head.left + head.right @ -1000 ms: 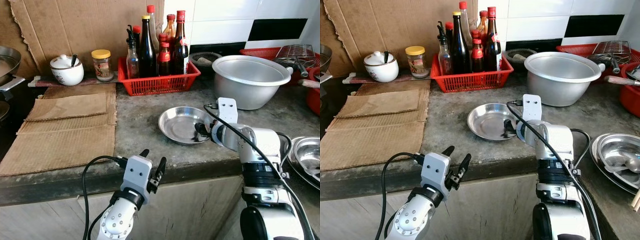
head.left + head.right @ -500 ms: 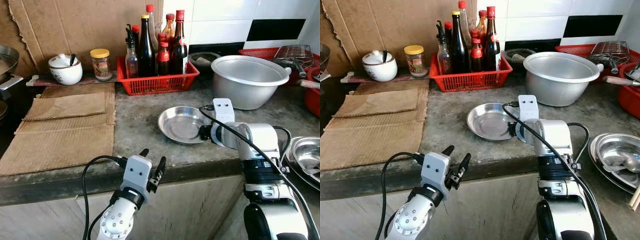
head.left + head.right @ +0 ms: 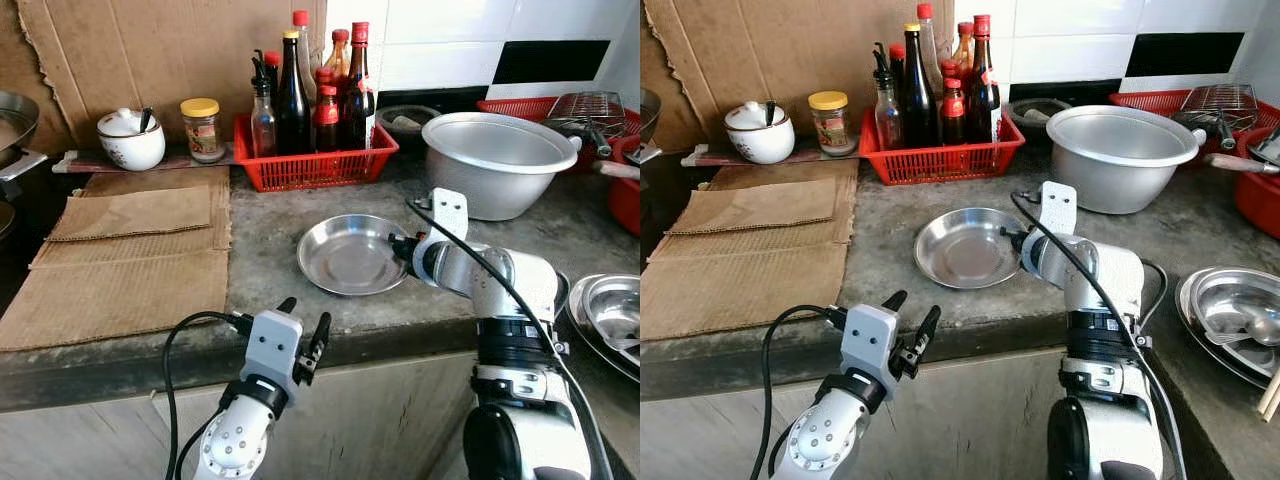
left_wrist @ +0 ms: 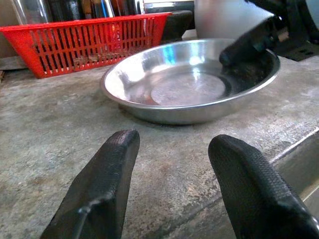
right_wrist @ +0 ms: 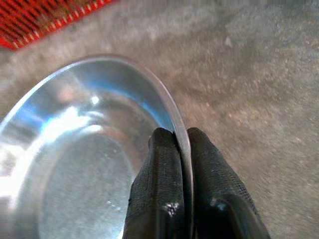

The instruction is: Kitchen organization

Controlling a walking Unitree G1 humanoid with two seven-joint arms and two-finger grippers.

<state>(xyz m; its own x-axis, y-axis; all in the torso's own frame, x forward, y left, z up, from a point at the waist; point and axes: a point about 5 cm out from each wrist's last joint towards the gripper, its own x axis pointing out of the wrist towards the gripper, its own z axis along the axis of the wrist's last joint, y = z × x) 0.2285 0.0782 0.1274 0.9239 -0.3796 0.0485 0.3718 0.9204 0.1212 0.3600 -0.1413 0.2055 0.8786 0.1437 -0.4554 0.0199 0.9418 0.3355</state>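
— Grey concrete tabletop (image 3: 270,240): where's the right gripper (image 3: 398,247)?
— Gripper slanting down, fingers pinched on the round steel dish (image 3: 350,254) rim; it slid leftward.
— Left gripper (image 3: 303,328)?
— Fingers spread, empty, at the edge.

Plate (image 3: 350,255) mid-counter (image 3: 270,230). Basket of bottles (image 3: 315,150) at its 12 o'clock, big pot (image 3: 498,160) at 2. Cardboard (image 3: 130,250) at 9.

A grey concrete counter (image 3: 270,235) carries a shallow steel plate (image 3: 350,255) near its front edge, a red basket (image 3: 315,160) of bottles behind it, a large metal bowl (image 3: 497,160) to the right and folded cardboard (image 3: 130,250) on the left
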